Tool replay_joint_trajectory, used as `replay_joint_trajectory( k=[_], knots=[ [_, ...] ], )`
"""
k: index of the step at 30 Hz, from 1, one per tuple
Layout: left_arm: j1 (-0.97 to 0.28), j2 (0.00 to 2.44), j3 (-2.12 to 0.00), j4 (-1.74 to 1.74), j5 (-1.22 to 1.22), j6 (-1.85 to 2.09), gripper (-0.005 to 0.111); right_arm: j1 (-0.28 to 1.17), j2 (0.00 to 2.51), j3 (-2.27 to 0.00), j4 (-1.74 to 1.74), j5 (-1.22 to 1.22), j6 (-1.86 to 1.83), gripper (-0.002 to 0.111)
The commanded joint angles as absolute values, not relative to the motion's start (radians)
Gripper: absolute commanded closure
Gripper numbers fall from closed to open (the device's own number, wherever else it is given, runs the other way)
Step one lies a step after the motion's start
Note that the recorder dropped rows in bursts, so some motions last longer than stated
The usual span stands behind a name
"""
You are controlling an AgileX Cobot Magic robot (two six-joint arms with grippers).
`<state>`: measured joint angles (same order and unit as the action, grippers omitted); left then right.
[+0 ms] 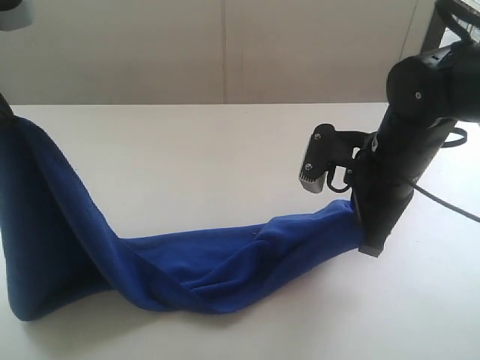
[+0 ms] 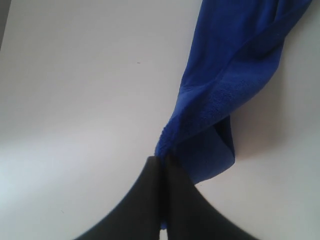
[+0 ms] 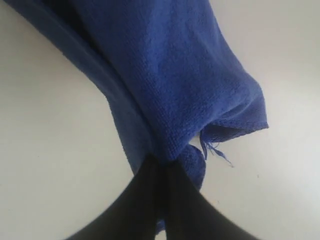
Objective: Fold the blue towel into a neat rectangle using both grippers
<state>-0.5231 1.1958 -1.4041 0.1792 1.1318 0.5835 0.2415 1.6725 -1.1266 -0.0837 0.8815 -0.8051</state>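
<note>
White tabletop (image 1: 225, 150) under us; blue towel (image 1: 225, 274) slung between our arms, middle sagging onto it. Left gripper (image 2: 160, 162) clamped on raised end, right gripper (image 3: 161, 165) clamped on low end. We judge grasping not done; next: regrasp with the right gripper, then lift, tauten, fold over.

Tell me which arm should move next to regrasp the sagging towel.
Right, probably: the right gripper pinches the blue towel low near the table, while the left gripper holds its end high.
</note>
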Motion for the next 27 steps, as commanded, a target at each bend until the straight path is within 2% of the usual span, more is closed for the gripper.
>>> replay_joint_trajectory(
  k=[1,6,9,18,27],
  knots=[
    [-0.522,1.188,-1.409,0.165,1.201,0.583,0.107,0.238,1.694,-1.098,-0.077,0.887,-0.806,0.102],
    [-0.522,1.188,-1.409,0.165,1.199,0.583,0.107,0.238,1.722,-1.070,-0.074,0.875,-0.806,0.074],
    [-0.522,1.188,-1.409,0.165,1.199,0.583,0.107,0.238,1.729,-1.059,-0.074,0.869,-0.806,0.065],
    [-0.522,1.188,-1.409,0.165,1.199,0.583,0.107,0.238,1.729,-1.055,-0.066,0.874,-0.806,0.065],
    [-0.522,1.188,-1.409,0.163,1.199,0.583,0.107,0.238,1.740,-1.012,-0.081,1.016,-0.808,0.065]
  ],
)
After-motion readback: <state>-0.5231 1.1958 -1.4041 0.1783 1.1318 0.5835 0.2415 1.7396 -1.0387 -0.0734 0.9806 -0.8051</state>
